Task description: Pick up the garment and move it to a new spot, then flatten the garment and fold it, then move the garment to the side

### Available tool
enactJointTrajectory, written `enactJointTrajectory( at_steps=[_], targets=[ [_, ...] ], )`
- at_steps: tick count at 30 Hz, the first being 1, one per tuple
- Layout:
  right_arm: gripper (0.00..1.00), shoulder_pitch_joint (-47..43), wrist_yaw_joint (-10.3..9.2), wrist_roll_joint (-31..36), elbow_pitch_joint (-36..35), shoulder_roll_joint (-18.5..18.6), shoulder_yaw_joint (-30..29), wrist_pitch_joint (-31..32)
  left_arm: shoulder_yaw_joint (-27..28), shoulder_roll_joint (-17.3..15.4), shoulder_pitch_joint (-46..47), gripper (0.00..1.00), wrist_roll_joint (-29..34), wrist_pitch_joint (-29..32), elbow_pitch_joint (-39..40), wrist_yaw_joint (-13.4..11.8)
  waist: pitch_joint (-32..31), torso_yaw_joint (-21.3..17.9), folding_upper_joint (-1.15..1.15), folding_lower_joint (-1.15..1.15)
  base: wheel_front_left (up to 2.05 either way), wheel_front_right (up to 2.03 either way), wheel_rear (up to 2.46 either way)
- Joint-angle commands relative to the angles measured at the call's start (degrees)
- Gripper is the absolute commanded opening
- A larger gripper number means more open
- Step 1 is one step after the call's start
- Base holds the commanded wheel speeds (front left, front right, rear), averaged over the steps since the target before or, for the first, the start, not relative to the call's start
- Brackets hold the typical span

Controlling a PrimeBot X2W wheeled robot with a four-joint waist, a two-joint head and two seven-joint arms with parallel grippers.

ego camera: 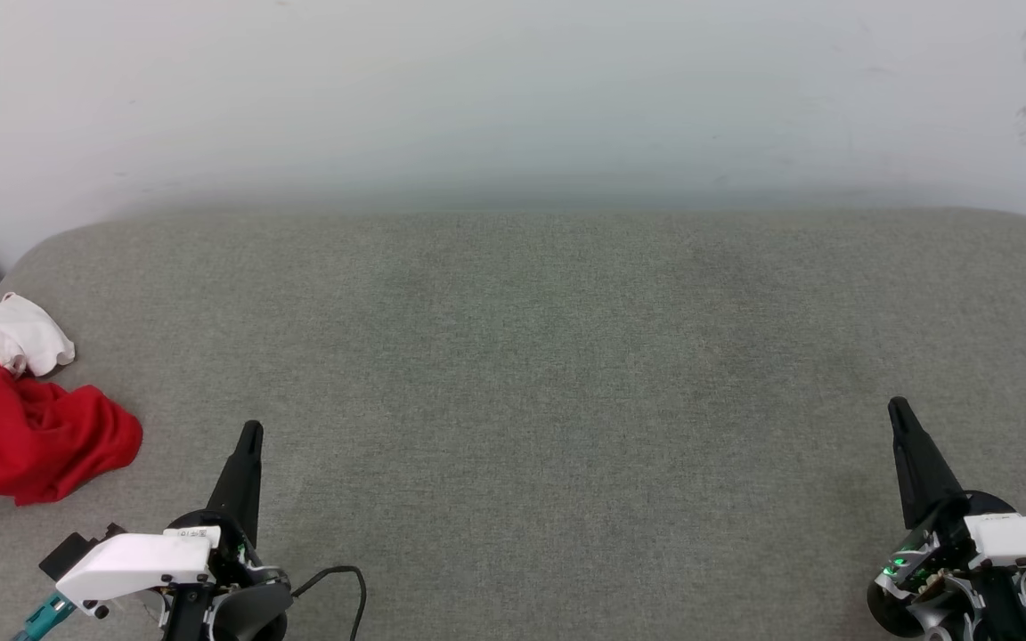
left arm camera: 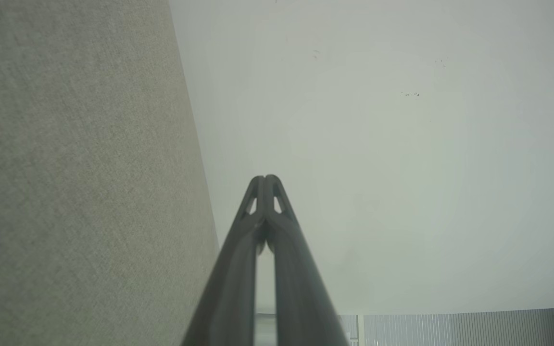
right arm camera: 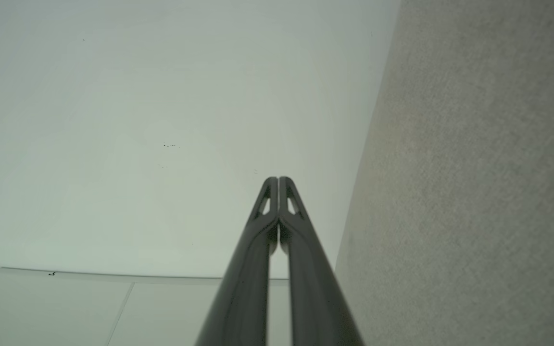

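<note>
The garment [ego camera: 23, 427] lies crumpled at the far left edge of the grey padded surface [ego camera: 531, 356], a red heap with a white sleeve [ego camera: 19, 334] on top and striped trim showing. My left gripper [ego camera: 250, 432] is shut and empty at the lower left, its tip a short way right of the red heap and not touching it. My right gripper [ego camera: 898, 408] is shut and empty at the lower right, far from the garment. In the wrist views the left gripper [left arm camera: 265, 179] and the right gripper [right arm camera: 278, 179] show their fingers pressed together, pointing at the pale wall.
A pale wall [ego camera: 513, 98] rises directly behind the padded surface's rounded back edge. A black cable [ego camera: 344, 574] loops beside my left wrist. The surface drops off at its left corner near the garment.
</note>
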State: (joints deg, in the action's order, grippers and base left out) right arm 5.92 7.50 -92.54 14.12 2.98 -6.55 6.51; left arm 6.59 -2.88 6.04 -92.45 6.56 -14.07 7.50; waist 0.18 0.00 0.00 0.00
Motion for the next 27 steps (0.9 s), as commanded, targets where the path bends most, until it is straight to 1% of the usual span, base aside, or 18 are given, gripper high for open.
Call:
enactJointTrajectory(
  at_steps=[1, 22, 23, 27],
  targets=[
    [0.0, 0.62, -0.02, 0.29, 0.09, -0.22, 0.0, 0.02, 0.1, 0.12, 0.38, 0.0, 0.09, 0.13, -0.02, 0.18, 0.0, 0.0, 0.0, 0.0, 0.0, 0.0, 0.0],
    [0.0, 0.62, -0.02, 0.28, 0.09, -0.22, 0.01, 0.01, 0.09, 0.12, 0.38, 0.0, 0.08, 0.12, -0.02, 0.18, 0.0, 0.0, 0.0, 0.0, 0.0, 0.0, 0.0],
    [1.0, -0.1, 0.01, -0.01, 0.14, 0.0, 0.02, 0.0, -0.05, 0.01, -0.08, 1.0, -0.01, -0.01, -0.16, -0.01, 0.0, 0.0, 0.0, 0.0, 0.0, 0.0, 0.0],
    [1.0, -0.8, 0.0, 0.23, 0.4, -0.02, 0.31, -0.52, -1.0, 0.07, -0.45, 1.0, 0.08, -0.68, -0.56, -0.02, 0.01, -0.01, 0.0, 0.0, 0.0, 0.0, 0.0]
  ],
)
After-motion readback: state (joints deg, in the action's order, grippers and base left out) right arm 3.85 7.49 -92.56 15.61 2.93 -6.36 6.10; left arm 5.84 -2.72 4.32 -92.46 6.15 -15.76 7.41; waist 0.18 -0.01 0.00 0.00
